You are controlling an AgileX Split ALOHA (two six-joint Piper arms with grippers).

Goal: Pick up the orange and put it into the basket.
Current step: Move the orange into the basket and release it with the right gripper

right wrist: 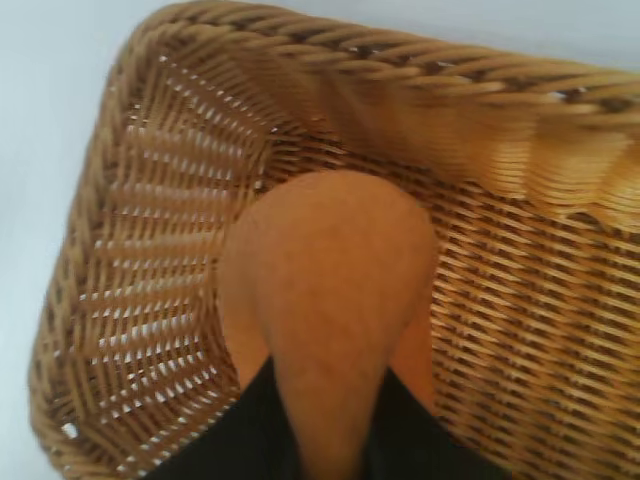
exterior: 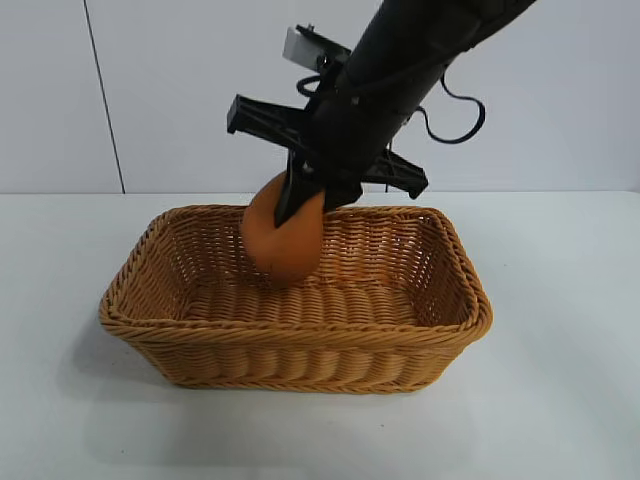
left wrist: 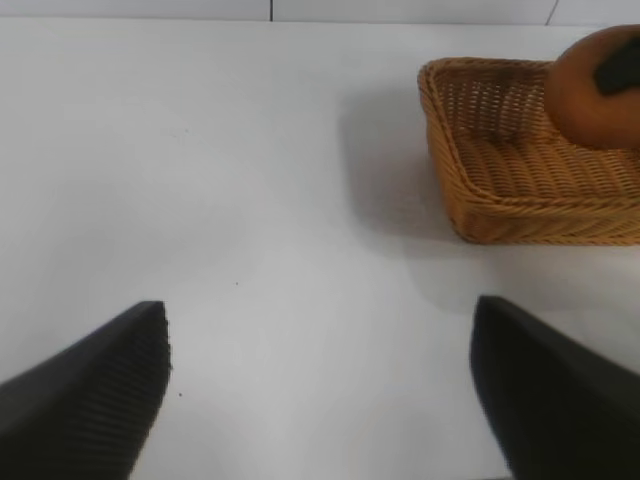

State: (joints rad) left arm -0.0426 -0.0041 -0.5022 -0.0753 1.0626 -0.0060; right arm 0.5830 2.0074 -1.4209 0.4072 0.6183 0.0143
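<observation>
On the white worktop, the right gripper, jaws clenched on the orange, hangs above the basket, toward 12 o'clock inside it; only release remains. Left gripper parked, jaws released.

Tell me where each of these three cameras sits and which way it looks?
Exterior view: off the rig, facing the same way as the arms; shows the wicker basket, the right gripper gripping the orange above it.
Left wrist view: on the parked left arm, looking across the table; its open left gripper frames the shot.
Right wrist view: on the right arm, looking down into the basket.
All three share orange and basket.
</observation>
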